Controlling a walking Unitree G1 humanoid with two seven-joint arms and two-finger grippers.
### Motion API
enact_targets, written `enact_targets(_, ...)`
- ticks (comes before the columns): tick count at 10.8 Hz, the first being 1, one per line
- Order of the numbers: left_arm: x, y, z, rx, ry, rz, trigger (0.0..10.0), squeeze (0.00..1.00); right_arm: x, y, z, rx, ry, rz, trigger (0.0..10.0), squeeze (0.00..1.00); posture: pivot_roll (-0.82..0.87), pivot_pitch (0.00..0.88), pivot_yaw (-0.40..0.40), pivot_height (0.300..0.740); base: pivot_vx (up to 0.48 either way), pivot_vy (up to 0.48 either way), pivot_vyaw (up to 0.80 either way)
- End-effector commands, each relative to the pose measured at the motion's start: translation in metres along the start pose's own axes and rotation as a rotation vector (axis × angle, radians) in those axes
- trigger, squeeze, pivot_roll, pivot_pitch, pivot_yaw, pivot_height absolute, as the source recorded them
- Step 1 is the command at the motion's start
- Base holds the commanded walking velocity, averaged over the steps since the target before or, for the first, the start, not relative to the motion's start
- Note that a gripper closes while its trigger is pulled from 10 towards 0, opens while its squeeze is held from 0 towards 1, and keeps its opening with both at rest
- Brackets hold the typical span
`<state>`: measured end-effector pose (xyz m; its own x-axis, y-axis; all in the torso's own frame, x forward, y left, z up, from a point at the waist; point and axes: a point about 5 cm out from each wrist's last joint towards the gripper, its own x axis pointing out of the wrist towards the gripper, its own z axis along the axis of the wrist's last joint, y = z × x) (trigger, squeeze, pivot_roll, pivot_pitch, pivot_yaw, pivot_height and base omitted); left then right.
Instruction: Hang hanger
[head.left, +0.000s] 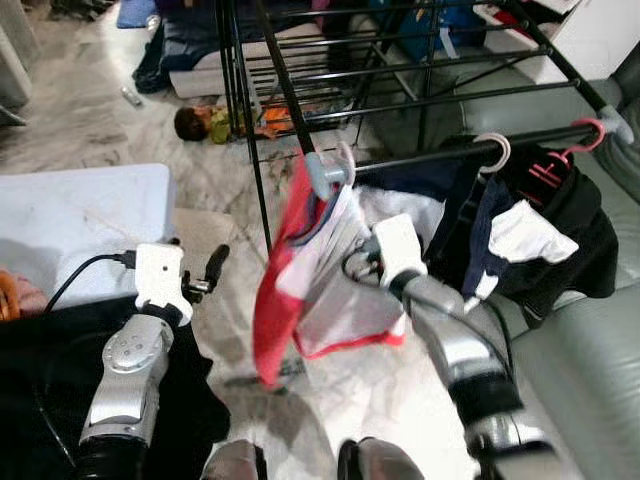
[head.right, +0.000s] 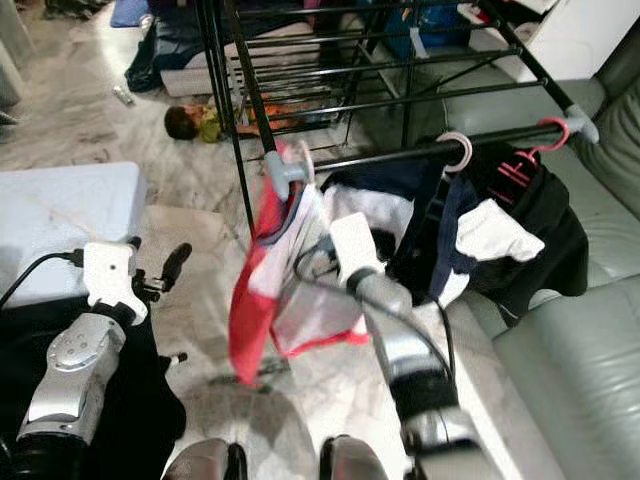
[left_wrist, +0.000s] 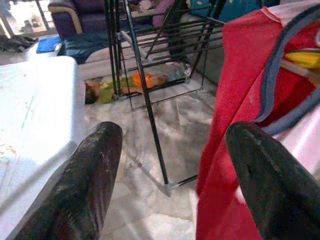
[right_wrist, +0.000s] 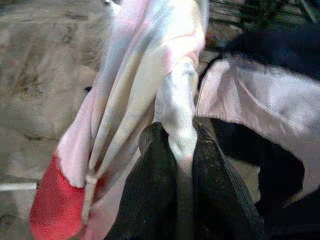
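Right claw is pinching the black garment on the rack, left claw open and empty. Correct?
Not quite. The right claw is pinching the red and white garment, not the black garment; the right wrist view shows the pale cloth between its fingers. The left claw is open and empty, as you said.

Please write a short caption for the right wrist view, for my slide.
Right gripper shut on a fold of the red-and-white garment beside dark clothes.

Garment (head.left: 300, 290) on rail (head.left: 440, 155), table (head.left: 70, 225) left, sofa (head.left: 590, 370) right
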<state>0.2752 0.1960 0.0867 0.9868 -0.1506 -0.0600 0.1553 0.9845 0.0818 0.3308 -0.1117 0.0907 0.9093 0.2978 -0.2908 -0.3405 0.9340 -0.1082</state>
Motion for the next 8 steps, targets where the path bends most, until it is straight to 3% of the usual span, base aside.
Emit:
enact_targets(1, -0.003, 0.001, 0.000, 0.011, 0.006, 0.003, 10.0, 0.00, 0.004, -0.013, 0.021, 0.020, -0.083, -0.062, 10.0, 0.00, 0.01, 0.113, -0.031, 0.740, 0.000, 0.000, 0.00)
enact_targets(3, -0.006, 0.002, -0.001, 0.014, 0.015, 0.008, 10.0, 0.00, 0.009, -0.029, 0.014, 0.064, -0.010, -0.123, 10.0, 0.00, 0.01, 0.122, -0.030, 0.740, 0.000, 0.000, 0.00)
enact_targets(6, -0.005, 0.001, 0.000, 0.016, 0.020, 0.001, 10.0, 0.00, 0.011, -0.009, -0.014, 0.116, 0.137, 0.016, 10.0, 0.00, 0.00, 0.130, -0.025, 0.740, 0.000, 0.000, 0.00)
enact_targets(8, -0.004, 0.001, 0.000, 0.021, 0.021, 0.000, 10.0, 0.00, 0.016, 0.007, -0.006, 0.108, 0.111, 0.102, 10.0, 0.00, 0.01, 0.128, -0.025, 0.740, 0.000, 0.000, 0.00)
